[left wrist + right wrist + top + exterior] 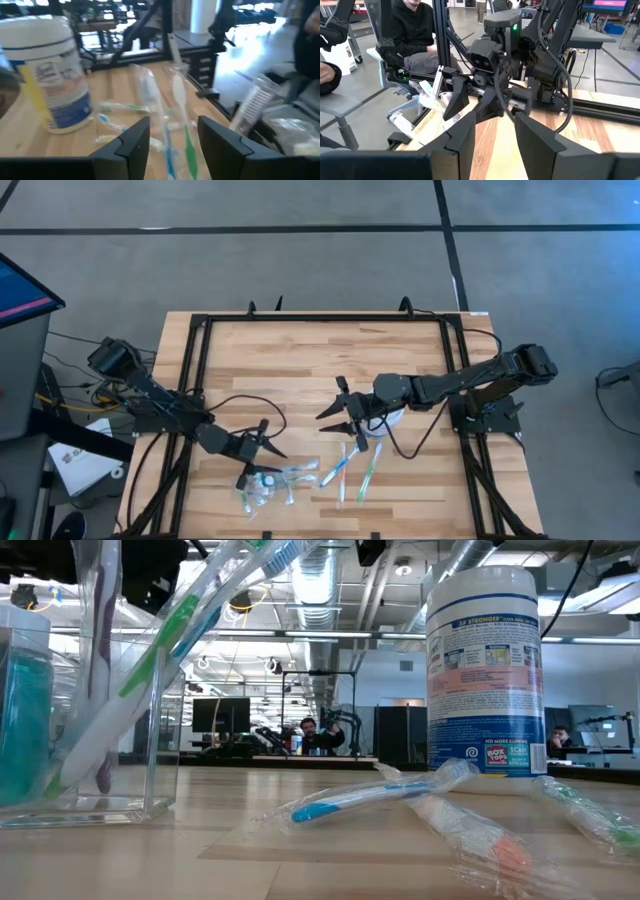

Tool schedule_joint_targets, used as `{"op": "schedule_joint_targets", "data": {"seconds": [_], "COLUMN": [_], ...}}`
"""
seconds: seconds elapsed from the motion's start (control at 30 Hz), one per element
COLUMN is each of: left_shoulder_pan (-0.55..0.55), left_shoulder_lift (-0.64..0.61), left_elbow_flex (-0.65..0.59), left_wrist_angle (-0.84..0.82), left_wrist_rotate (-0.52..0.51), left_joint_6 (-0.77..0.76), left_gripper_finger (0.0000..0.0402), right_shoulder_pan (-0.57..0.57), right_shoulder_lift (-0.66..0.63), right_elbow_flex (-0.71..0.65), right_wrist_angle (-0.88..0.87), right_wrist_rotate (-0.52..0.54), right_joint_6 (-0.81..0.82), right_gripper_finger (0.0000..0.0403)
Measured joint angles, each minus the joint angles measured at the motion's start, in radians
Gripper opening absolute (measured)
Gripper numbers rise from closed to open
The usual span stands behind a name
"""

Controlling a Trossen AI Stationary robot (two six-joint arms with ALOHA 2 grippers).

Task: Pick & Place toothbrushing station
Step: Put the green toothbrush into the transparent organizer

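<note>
Top-down view of a pale wooden table framed by black rails, with the toothbrushing station gathered along its near edge. Several slim pale toothbrushes, each sealed in a crinkly clear wrapper, lie flat and loosely fanned on the wood between the two arms; accents visible are blue, green and orange. At table height, one wrapped brush with a blue head lies propped across another with an orange tip, and a third with green accents lies just beside them. A clear square holder at the left arm's side contains further brushes leaning at a tilt, one with a green handle; a blue-tinted item stands beside it, its kind not discernible. A white cylindrical wipes canister with a blue label stands upright behind the loose brushes, just beside the right arm. Left gripper: fingers spread apart, holding nothing, poised near the holder and the fanned brushes; from its wrist, the wrapped brushes lie beyond the parted fingers. Right gripper: fingers also spread, empty, over bare wood near the canister, pointing toward the left arm. A seated person in dark clothing appears beyond the table.
</note>
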Motion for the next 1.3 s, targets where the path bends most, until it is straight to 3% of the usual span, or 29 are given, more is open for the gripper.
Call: {"op": "schedule_joint_targets", "data": {"seconds": [0.23, 0.63, 1.03, 1.3], "left_shoulder_pan": [0.001, 0.122, 0.190, 0.188], "left_shoulder_lift": [-0.074, -0.199, -0.199, -0.199], "left_elbow_flex": [0.000, 0.001, 0.001, 0.001], "left_wrist_angle": [-0.001, 0.002, 0.001, 0.001], "left_wrist_rotate": [-0.057, -0.061, -0.055, -0.055], "left_joint_6": [0.052, 0.056, 0.047, 0.046], "left_gripper_finger": [0.0151, 0.0143, 0.0140, 0.0140], "right_shoulder_pan": [0.018, 0.156, 0.308, 0.417], "right_shoulder_lift": [0.000, -0.015, -0.011, -0.011], "right_elbow_flex": [0.008, 0.198, 0.218, 0.217], "right_wrist_angle": [-0.061, -0.564, -0.824, -0.896], "right_wrist_rotate": [-0.004, 0.000, 0.009, 0.102], "right_joint_6": [0.055, 0.087, 0.406, 0.717], "right_gripper_finger": [0.0129, 0.0129, 0.0129, 0.0125]}}
